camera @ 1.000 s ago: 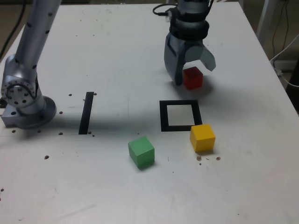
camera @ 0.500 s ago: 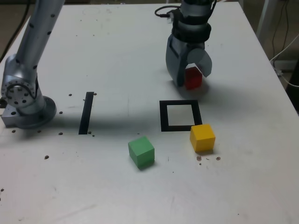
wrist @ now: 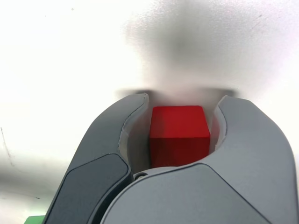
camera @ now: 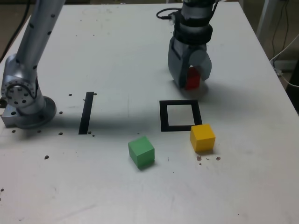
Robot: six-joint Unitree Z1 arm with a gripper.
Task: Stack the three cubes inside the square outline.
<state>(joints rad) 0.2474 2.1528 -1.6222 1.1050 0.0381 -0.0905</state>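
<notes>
The red cube (camera: 192, 80) rests on the white table at the back, just behind the square outline (camera: 163, 116). My gripper (camera: 191, 84) stands down over it with a jaw on each side. In the wrist view the red cube (wrist: 179, 133) fills the space between the two grey fingers, with the gripper (wrist: 184, 99) closed in on its sides. The outline's white middle holds nothing. The yellow cube (camera: 202, 137) sits against the outline's near corner, on the exterior view's right. The green cube (camera: 141, 151) lies nearer the front, and a sliver of it (wrist: 35, 219) shows in the wrist view.
A straight black strip (camera: 86, 112) lies on the exterior view's left of the outline. The arm's base (camera: 23, 105) stands at the table's left edge. Small dark specks dot the tabletop. Cables hang off the table's right side (camera: 285, 56).
The jaws have closed in from wide open to snug around the red cube. The cube, the other cubes and the outline have not moved.
</notes>
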